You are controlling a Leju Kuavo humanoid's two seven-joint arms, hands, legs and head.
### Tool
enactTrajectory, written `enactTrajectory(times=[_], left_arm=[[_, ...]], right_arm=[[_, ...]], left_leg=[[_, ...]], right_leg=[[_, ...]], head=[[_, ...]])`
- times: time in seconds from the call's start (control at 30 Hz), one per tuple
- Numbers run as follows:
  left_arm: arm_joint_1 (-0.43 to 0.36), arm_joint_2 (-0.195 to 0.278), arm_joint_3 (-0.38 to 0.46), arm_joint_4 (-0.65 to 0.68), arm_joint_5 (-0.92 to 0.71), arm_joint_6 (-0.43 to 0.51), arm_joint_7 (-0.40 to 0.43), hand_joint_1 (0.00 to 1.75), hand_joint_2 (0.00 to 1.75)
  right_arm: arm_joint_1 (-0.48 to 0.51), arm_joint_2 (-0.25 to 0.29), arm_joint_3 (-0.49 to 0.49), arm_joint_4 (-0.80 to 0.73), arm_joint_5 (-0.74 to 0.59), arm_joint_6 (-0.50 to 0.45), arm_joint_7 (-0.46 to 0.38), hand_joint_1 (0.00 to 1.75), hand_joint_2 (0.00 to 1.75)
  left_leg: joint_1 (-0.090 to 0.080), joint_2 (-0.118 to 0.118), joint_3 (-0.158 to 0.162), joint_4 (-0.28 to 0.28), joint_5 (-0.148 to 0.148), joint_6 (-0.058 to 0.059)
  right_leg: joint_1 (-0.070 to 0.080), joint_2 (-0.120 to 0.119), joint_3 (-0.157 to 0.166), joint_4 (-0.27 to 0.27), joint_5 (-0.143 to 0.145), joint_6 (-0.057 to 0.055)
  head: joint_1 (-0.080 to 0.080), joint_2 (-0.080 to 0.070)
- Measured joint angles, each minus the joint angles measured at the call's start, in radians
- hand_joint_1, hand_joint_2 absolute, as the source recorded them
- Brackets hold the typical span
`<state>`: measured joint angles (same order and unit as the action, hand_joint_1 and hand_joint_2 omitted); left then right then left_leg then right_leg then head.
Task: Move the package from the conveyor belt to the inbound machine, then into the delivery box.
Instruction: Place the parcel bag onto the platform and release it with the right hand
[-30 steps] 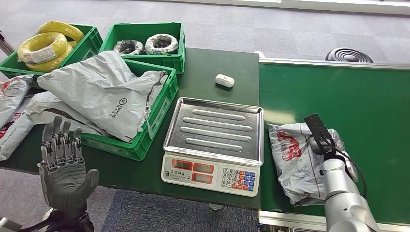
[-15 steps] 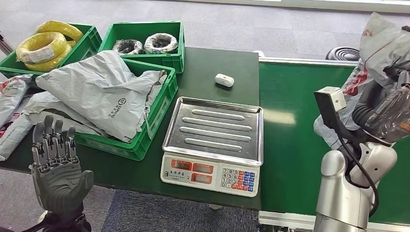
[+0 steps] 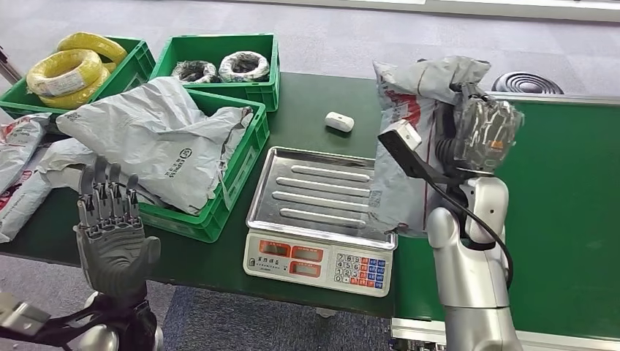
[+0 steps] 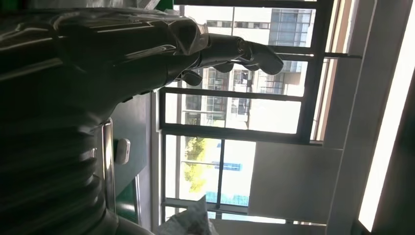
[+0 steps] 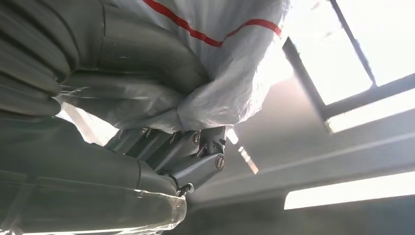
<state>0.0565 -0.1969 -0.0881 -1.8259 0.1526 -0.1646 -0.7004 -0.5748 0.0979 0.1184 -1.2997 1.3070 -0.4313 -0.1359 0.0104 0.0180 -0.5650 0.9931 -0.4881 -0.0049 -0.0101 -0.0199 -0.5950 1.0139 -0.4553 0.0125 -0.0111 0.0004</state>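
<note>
My right hand (image 3: 484, 130) grips a grey plastic package with red print (image 3: 406, 139) and holds it up in the air, its lower end hanging over the right edge of the scale's steel tray (image 3: 322, 194). In the right wrist view the package (image 5: 215, 58) is bunched between the thumb and the fingers (image 5: 195, 161). The scale (image 3: 319, 265) sits on the dark green table beside the green conveyor belt (image 3: 556, 190). My left hand (image 3: 111, 234) is raised at the table's near left edge, fingers straight and apart, holding nothing; its fingers (image 4: 244, 49) point to the right in the left wrist view.
A green crate (image 3: 219, 197) full of grey mail bags (image 3: 153, 139) stands left of the scale. Behind it are a crate with yellow cable coils (image 3: 69, 69) and a crate with dark coils (image 3: 219, 67). A small white device (image 3: 339, 121) lies behind the scale.
My right hand lifted the package off the conveyor belt, then swung it left from above the belt to over the scale's right edge. My left hand rose slightly.
</note>
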Motion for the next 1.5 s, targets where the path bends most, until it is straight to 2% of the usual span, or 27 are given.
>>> enactTrajectory(times=[0.17, 0.3, 0.63, 0.77, 0.8, 1.17, 1.5], left_arm=[[-0.056, 0.013, -0.026, 0.078, 0.013, -0.001, 0.0, 0.0, 1.75], [-0.082, 0.019, -0.037, 0.124, 0.015, -0.002, 0.0, 0.0, 1.75], [-0.103, 0.018, -0.065, 0.165, 0.014, -0.012, 0.0, 0.0, 1.75], [-0.111, 0.018, -0.072, 0.177, 0.015, -0.017, 0.0, 0.0, 1.75], [-0.111, 0.018, -0.073, 0.179, 0.015, -0.017, 0.0, 0.0, 1.75], [-0.11, 0.012, -0.074, 0.182, 0.015, -0.001, 0.0, 0.0, 1.75], [-0.105, 0.021, -0.072, 0.182, 0.017, 0.017, 0.0, 0.0, 1.75]], right_arm=[[-0.123, 0.039, 0.058, 0.232, -0.005, -0.002, -0.007, 1.73, 1.75], [-0.182, 0.068, 0.08, 0.36, -0.002, -0.009, 0.006, 1.74, 1.75], [-0.214, 0.095, 0.087, 0.516, -0.018, -0.022, 0.019, 1.72, 1.75], [-0.214, 0.095, 0.087, 0.538, -0.021, -0.023, 0.02, 0.04, 1.75], [-0.215, 0.095, 0.087, 0.544, -0.019, -0.024, 0.023, 0.0, 1.75], [-0.194, 0.094, 0.079, 0.57, -0.007, -0.115, 0.08, 0.0, 1.75], [-0.116, 0.083, 0.047, 0.386, 0.016, -0.131, 0.112, 0.0, 1.75]], left_leg=[[0.0, 0.0, 0.0, 0.0, 0.0, 0.0], [0.0, 0.0, -0.001, 0.0, 0.0, 0.0], [0.0, 0.0, -0.002, 0.0, 0.0, 0.0], [0.0, 0.0, -0.002, 0.0, 0.0, 0.0], [0.0, 0.0, -0.002, 0.0, 0.0, 0.0], [0.0, 0.0, -0.002, 0.0, 0.0, 0.0], [0.0, 0.0, -0.001, 0.0, 0.0, 0.0]], right_leg=[[0.0, 0.0, -0.001, 0.0, 0.0, 0.0], [0.0, 0.0, -0.001, 0.0, 0.0, 0.0], [0.0, 0.0, -0.002, 0.0, 0.0, 0.0], [0.0, 0.0, -0.002, 0.0, 0.0, 0.0], [0.0, 0.0, -0.002, 0.0, 0.0, 0.0], [0.0, 0.0, -0.002, 0.0, 0.0, 0.0], [0.0, 0.0, -0.002, 0.0, 0.0, 0.0]], head=[[0.0, 0.0], [0.0, 0.0], [0.0, 0.0], [0.0, 0.0], [0.0, 0.0], [0.0, 0.0], [0.0, 0.0]])
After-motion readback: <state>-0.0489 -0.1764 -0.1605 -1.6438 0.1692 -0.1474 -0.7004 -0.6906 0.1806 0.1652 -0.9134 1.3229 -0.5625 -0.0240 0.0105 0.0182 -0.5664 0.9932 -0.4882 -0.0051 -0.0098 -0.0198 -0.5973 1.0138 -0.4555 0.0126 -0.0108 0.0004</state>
